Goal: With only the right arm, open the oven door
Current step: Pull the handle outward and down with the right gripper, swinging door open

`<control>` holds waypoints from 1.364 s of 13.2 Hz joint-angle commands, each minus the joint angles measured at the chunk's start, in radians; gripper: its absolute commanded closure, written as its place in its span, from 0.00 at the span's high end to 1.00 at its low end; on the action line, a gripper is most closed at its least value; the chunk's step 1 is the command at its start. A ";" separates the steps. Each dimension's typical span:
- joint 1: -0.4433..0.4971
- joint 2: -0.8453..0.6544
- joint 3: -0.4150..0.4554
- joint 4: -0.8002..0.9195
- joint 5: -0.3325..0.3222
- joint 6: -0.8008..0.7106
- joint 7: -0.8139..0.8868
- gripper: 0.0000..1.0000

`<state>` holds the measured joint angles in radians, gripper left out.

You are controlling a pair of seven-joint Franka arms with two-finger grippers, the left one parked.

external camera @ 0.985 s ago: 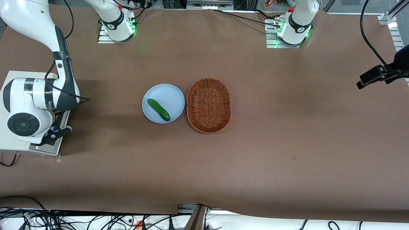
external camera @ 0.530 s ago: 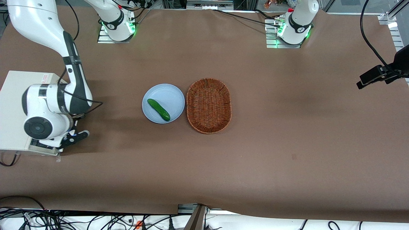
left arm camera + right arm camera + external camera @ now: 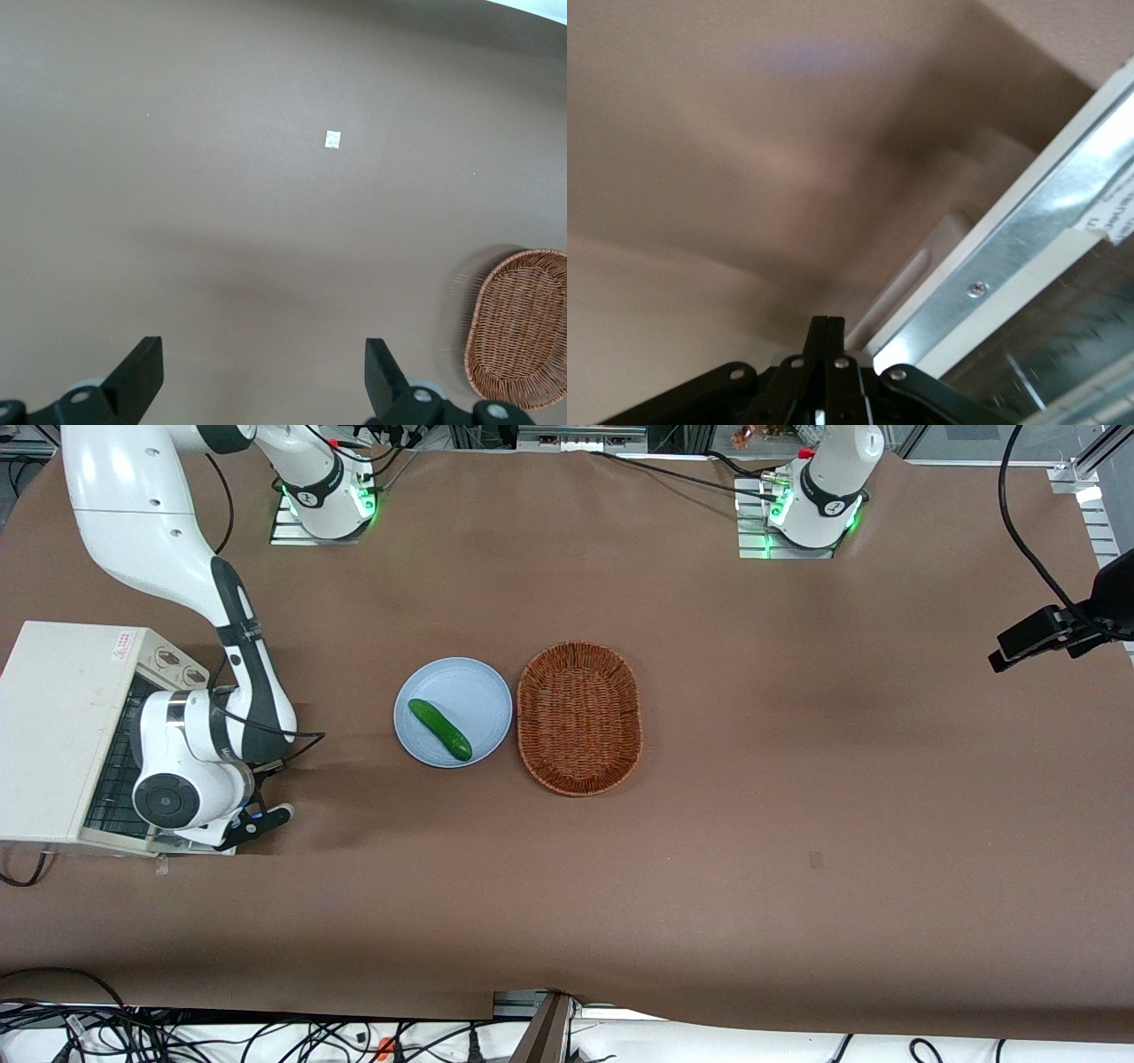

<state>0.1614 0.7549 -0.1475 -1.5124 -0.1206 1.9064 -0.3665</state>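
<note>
The oven door [image 3: 1036, 257] is hanging swung down in front of the oven [image 3: 53, 726], at the working arm's end of the surface [image 3: 797, 779]. Its bare-metal frame and glass are lying just beside your tool [image 3: 827, 326]. You are holding the tool clenched, fingers pressed together with nothing between them, low over the surface at the door's edge. The right arm [image 3: 151, 522] is covering most of the door from above. A plate [image 3: 469, 691] carrying a cucumber [image 3: 439, 729], then a wicker basket [image 3: 578, 717], are sitting well apart from your tool toward the parked arm, blocking nothing.
</note>
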 commanded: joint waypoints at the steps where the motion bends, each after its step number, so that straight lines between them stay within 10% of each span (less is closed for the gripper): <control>1: -0.046 0.027 -0.053 -0.003 -0.062 0.013 -0.035 0.00; 11: 0.009 0.044 -0.050 0.000 0.228 -0.041 0.190 0.00; 16: 0.053 0.034 -0.050 0.056 0.268 -0.104 0.248 0.00; 18: 0.055 0.026 -0.053 0.124 0.257 -0.183 0.248 0.51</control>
<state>0.2147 0.7928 -0.1850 -1.4535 0.1235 1.8060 -0.1196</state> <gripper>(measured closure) 0.912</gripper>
